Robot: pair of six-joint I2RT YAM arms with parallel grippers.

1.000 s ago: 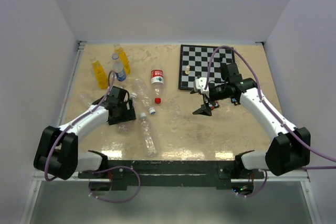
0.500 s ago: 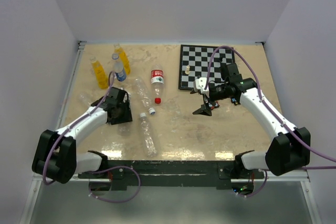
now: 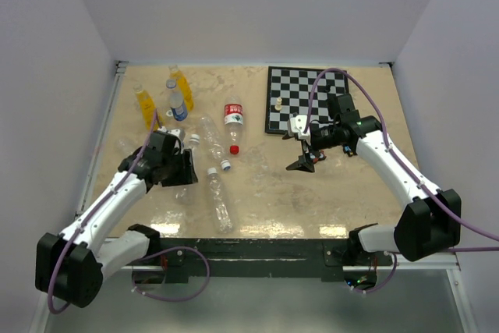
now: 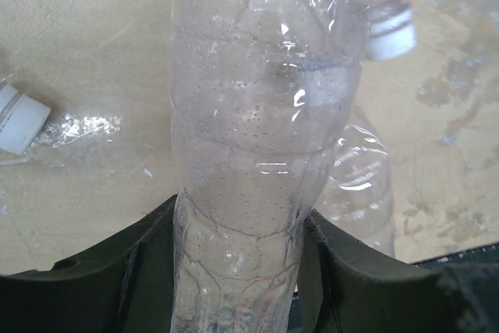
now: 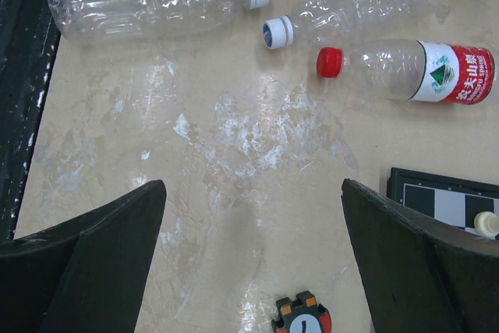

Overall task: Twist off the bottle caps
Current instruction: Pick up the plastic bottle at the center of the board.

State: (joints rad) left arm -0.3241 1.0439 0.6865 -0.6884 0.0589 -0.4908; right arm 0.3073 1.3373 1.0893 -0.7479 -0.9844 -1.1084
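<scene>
Two orange-yellow bottles [image 3: 145, 108] [image 3: 182, 86] and a clear bottle with a blue-and-white label [image 3: 177, 104] stand at the back left, caps on. My left gripper [image 3: 182, 167] [image 4: 238, 228] is shut on the body of a clear unlabelled bottle [image 4: 265, 115], which runs up out of the left wrist view. White caps [image 4: 390, 29] [image 4: 19, 122] show on either side of it. My right gripper [image 3: 301, 163] [image 5: 253, 193] is open and empty above bare table, right of centre.
A red-labelled bottle [image 3: 233, 117] [image 5: 413, 68] with a red cap and two long clear bottles [image 3: 210, 133] [image 3: 220, 201] lie mid-table. A chessboard [image 3: 312, 99] with a white piece lies back right. A small black and red object [image 5: 302, 316] lies below my right gripper.
My left arm has shifted toward the front, its gripper staying over about the same spot, with the clear bottle now in its jaws. The right arm has not moved.
</scene>
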